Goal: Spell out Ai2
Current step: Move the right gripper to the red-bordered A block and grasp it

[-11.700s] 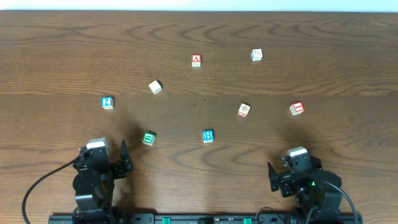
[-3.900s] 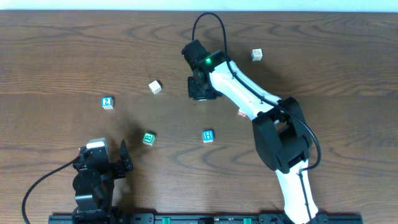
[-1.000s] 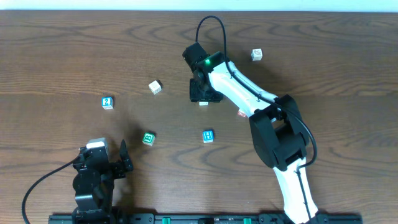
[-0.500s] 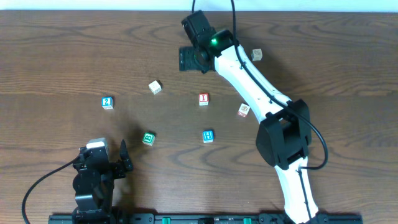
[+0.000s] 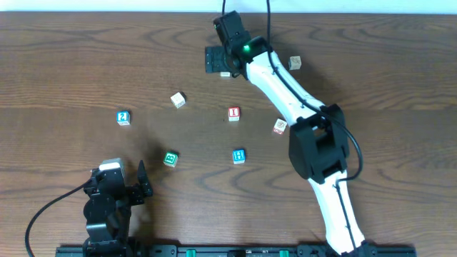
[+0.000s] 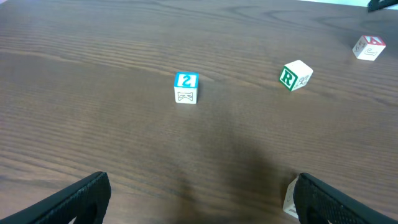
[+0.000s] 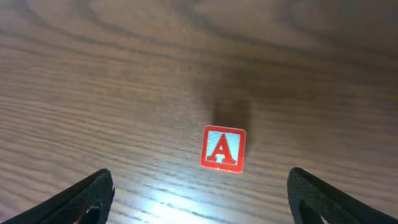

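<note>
A: What changed?
B: The red I block [image 5: 233, 113] now sits released mid-table. The right pincer [image 5: 217, 61] has swung to the far edge, fingers apart above the A block [image 7: 223, 148].
A: And the left arm?
B: Folded at the near edge. The left pincer [image 6: 199, 202] is apart and empty; the 2 block [image 6: 186, 86] lies leftward, untouched.

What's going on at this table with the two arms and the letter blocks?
The right gripper hovers open over the red A block at the table's far side, not gripping it. Another red-lettered block sits mid-table; the blue 2 block lies apart, to the left. The left gripper rests open at the near edge, holding nothing.
</note>
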You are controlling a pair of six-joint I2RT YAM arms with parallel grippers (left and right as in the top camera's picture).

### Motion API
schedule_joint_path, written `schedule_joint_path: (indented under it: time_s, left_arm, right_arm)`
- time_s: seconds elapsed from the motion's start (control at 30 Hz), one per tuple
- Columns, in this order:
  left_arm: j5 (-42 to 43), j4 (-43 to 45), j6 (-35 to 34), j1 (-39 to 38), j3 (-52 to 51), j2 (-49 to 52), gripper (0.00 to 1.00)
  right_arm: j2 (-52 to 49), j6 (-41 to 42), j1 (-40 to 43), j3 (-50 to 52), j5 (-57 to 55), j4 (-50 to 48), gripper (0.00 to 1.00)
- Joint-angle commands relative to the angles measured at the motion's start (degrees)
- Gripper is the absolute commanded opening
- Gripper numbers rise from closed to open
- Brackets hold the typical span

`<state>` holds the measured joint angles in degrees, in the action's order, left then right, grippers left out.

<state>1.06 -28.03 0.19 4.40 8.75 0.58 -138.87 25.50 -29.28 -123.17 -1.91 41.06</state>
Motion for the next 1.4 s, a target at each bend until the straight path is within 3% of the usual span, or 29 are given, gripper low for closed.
schedule_joint_path:
  time_s: [0.0, 0.77, 0.83, 0.93, 1.07, 1.2, 1.37]
  left_arm:
    - [-0.6, 0.0, 0.0, 0.2, -1.0, -0.3, 0.95]
    - [-0.6, 0.0, 0.0, 0.2, -0.9, -0.3, 0.95]
    - [-0.6, 0.0, 0.0, 0.2, -1.0, -0.3, 0.95]
    - [-0.6, 0.0, 0.0, 0.2, -1.0, -0.3, 0.96]
    - [-0.6, 0.0, 0.0, 0.2, -1.0, -0.3, 0.95]
    - [-0.6, 0.0, 0.0, 0.2, -1.0, -0.3, 0.95]
    - [-0.6, 0.0, 0.0, 0.2, -1.0, -0.3, 0.95]
  right_arm:
    - [-1.6, -0.9, -0.4, -0.4, -0.7, -1.1, 0.89]
    - [-6.6, -0.9, -0.4, -0.4, -2.8, -4.2, 0.79]
    - [-6.6, -0.9, -0.4, -0.4, -2.8, -4.3, 0.73]
    - [-6.6, -0.9, -0.3, -0.4, -3.4, -4.4, 0.55]
    - [-6.6, -0.9, -0.3, -0.4, -3.5, -4.1, 0.39]
    - [-6.6, -0.9, -0.3, -0.4, -3.5, -4.0, 0.31]
    - [-6.6, -0.9, -0.2, -0.4, -3.7, -3.7, 0.30]
